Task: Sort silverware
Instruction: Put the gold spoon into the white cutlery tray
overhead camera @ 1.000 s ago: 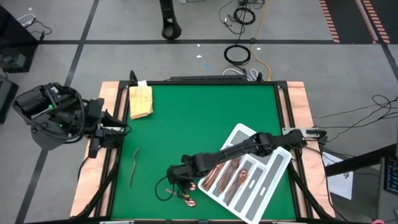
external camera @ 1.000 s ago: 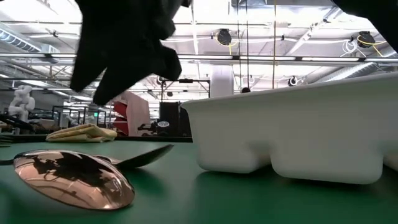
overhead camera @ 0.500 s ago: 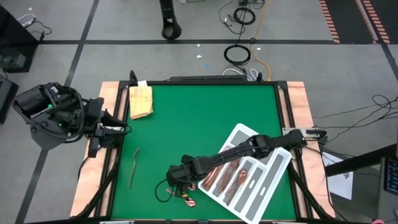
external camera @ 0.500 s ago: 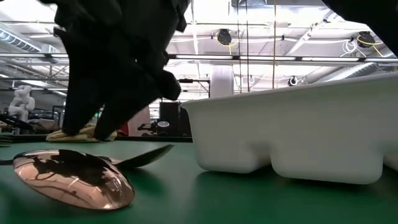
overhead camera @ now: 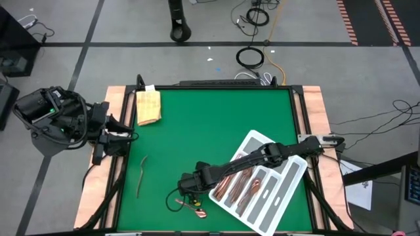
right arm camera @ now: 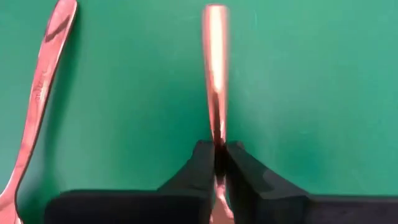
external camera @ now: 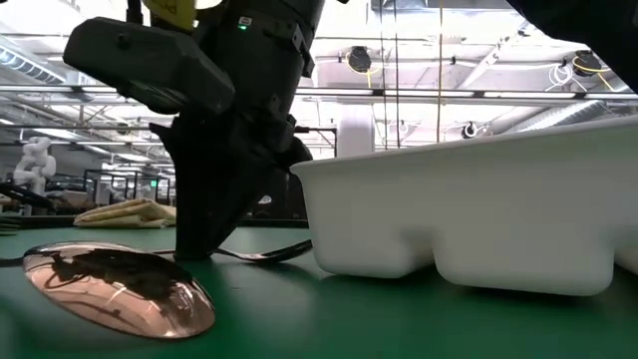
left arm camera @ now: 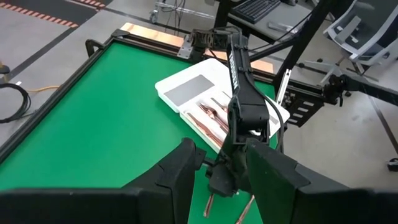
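- A green table top [overhead camera: 210, 131] is seen in an open workshop, with a white tray [overhead camera: 252, 143] at its near right; all places below are given from that tray.
- Compared with a second ago, the right gripper [right arm camera: 219, 163] has been brought down to the table just off the tray's left corner and closed; its fingers [right arm camera: 200, 167] are now pinched on the handle of one copper piece [right arm camera: 215, 68].
- This is judged to be the start of a pick, with the lift and drop into a slot not yet done.
- Beside the gripped piece a second copper utensil [right arm camera: 38, 93] is left lying; more silverware [overhead camera: 237, 185] is already laid in the tray; a lone piece [overhead camera: 140, 176] is seen well to the tray's left.
- The left gripper [left arm camera: 219, 167] is held off the table's left edge, fingers apart and empty.
- The gripped piece's head is hidden, so spoon, fork or knife cannot be told.
- In the low view a spoon's handle is cut off by the frame.
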Controlling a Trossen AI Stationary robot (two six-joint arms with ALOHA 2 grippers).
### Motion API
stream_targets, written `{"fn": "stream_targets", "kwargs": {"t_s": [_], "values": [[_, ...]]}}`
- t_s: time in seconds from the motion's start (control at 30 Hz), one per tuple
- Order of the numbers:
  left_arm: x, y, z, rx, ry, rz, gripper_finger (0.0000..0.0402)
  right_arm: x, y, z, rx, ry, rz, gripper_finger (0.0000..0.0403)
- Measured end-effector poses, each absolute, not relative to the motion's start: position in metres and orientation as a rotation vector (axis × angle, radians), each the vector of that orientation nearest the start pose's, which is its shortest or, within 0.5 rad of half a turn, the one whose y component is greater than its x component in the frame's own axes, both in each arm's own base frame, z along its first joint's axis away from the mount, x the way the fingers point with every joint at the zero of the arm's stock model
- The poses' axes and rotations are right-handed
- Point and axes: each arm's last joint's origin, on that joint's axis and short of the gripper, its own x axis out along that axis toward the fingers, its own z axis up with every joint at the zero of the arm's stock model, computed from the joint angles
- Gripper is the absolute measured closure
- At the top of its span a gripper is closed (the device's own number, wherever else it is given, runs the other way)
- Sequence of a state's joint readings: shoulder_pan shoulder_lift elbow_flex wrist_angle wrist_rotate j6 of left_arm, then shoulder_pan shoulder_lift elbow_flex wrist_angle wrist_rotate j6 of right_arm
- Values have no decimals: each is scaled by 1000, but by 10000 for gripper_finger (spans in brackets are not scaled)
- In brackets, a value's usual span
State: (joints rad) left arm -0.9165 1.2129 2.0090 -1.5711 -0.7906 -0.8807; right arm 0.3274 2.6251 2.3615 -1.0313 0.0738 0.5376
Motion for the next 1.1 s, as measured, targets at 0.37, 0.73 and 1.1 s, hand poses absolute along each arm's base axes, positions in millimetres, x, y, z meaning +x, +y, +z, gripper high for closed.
{"fn": "stream_targets", "kwargs": {"t_s": [0.37,0.73,1.1], "values": [[89,-82,506,-247,508,100,256,509,159,153,236,1183,-92,401],[87,-80,507,-251,501,100,256,491,130,244,102,1081,2,402],[86,-78,507,-261,496,103,256,394,194,262,-354,1508,159,403]]}}
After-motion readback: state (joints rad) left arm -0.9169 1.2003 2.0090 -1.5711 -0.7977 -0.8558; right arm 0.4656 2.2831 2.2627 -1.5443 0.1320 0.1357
